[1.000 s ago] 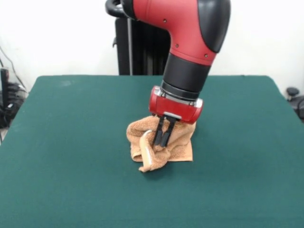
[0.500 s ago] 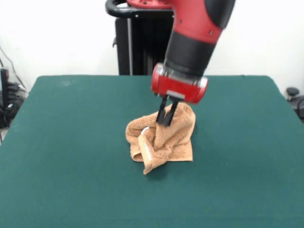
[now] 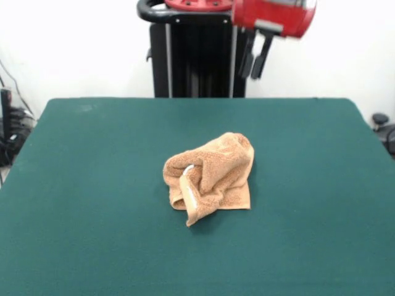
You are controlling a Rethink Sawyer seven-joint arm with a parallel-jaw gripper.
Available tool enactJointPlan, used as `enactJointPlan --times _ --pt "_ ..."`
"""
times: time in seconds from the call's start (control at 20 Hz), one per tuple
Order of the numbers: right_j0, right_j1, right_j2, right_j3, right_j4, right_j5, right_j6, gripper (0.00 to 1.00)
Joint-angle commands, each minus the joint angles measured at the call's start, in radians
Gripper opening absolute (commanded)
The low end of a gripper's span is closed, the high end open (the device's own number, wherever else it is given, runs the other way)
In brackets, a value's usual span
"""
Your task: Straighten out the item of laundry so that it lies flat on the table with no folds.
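Note:
The tan terry towel lies crumpled in a heap near the middle of the dark green table. It is folded over itself, with a border band hanging at its front left and a small white label showing. My gripper hangs high above the table's far edge, well above and behind the towel. Its two black fingers are closed and hold nothing.
The black pedestal stands behind the table's far edge. Cables and dark gear sit off the table's left side, and a dark object sits off its right side.
My gripper rose from the towel to high above the far edge. The towel's top was pulled up a little and stays heaped.

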Motion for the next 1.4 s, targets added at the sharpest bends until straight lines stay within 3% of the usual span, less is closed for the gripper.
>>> enactJointPlan --times 0.05,0.2,0.25,0.55,0.85,1.4 --pt "0.011 0.019 0.039 0.041 -0.002 0.018 0.262 0.00" --pt "0.009 0.065 0.011 0.009 -0.043 -0.036 0.247 0.00" --pt "0.004 0.075 0.008 0.006 -0.047 -0.056 0.237 1.00" --pt "-0.028 0.106 0.030 0.056 -0.048 -0.172 0.236 1.00" --pt "-0.092 0.139 0.126 0.138 0.005 -0.312 0.254 1.00" --pt "-0.184 0.171 0.268 0.222 0.041 -0.456 0.261 1.00"
